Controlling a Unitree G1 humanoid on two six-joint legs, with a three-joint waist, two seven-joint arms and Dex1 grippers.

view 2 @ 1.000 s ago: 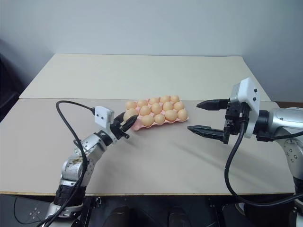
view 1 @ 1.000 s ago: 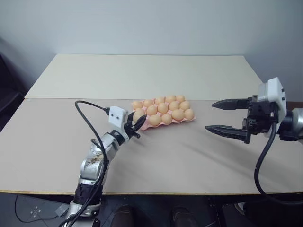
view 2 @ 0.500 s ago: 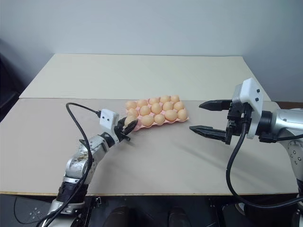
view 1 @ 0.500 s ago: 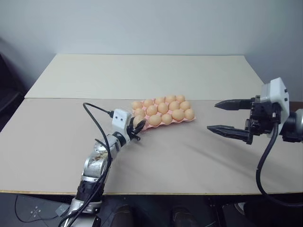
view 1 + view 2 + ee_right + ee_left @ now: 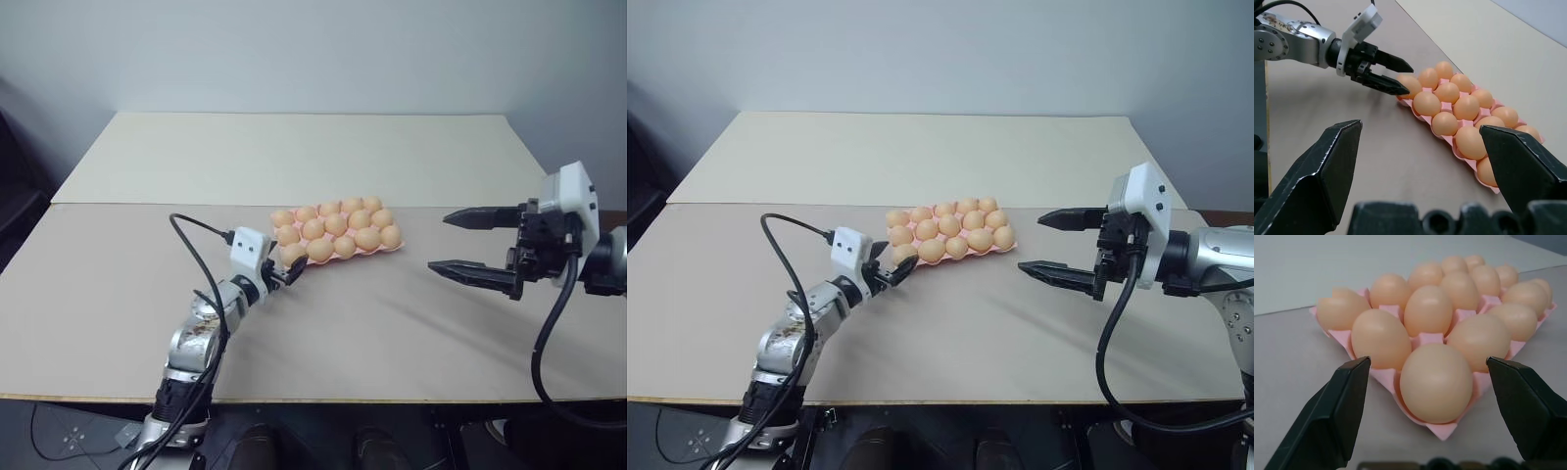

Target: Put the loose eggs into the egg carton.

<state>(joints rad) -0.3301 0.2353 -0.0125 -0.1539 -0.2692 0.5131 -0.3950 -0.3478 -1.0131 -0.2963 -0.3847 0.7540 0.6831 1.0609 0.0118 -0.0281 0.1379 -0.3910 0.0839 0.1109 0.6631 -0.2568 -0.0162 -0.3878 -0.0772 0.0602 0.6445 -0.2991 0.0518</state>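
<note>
The pink egg carton (image 5: 379, 252) lies mid-table with several tan-orange eggs (image 5: 337, 224) in its cups; every egg in view sits in a cup. My left gripper (image 5: 287, 270) is at the carton's near-left corner. It is open, its fingers (image 5: 1347, 396) standing either side of the corner egg (image 5: 1436, 382) with a gap on each side. That egg rests in the corner cup. My right gripper (image 5: 439, 242) hovers open and empty to the right of the carton, pointing toward it. In the right wrist view the left gripper (image 5: 1410, 81) reaches in at the carton (image 5: 1465, 156) end.
The table is two beige boards, a near one (image 5: 392, 333) and a far one (image 5: 294, 157), with a seam just behind the carton. A black cable (image 5: 191, 245) loops over my left wrist. The near table edge runs below both arms.
My left gripper came down with an egg to the carton's near-left corner, then opened; the egg now sits in the corner cup. The right arm stayed still.
</note>
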